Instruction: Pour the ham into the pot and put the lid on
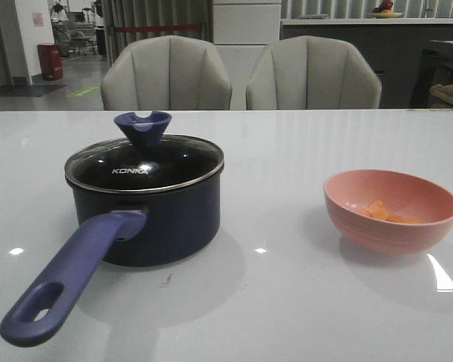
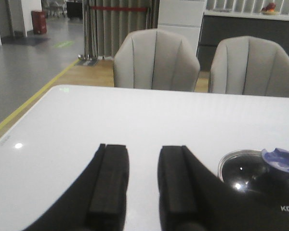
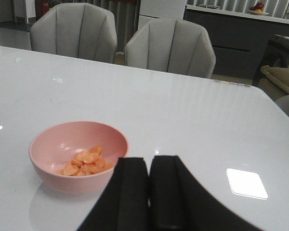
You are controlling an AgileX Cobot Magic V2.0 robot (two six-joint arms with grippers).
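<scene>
Both grippers are empty: the left gripper [image 2: 143, 185] is held with a clear gap between its pads, released, while the right gripper [image 3: 149, 192] is nearly closed, only a thin slit being left, and nothing is gripped. Neither arm is seen in the front view, so both are judged to be held back, low over the table [image 1: 287, 151] and pointed forward.

The lid [image 1: 145, 164] is seated on the pot [image 1: 155, 219], its blue knob [image 1: 143, 126] upright; it is judged that it must be lifted off before anything is poured. The pot's handle [image 1: 72, 275] is turned toward the robot's left. The ham [image 1: 381, 211] is heaped in the pink bowl [image 1: 392, 207], well apart from the pot on the right.

The left gripper is set just beside the lid, the right near the bowl, each suited to its own object. Nothing of the task is yet done.
</scene>
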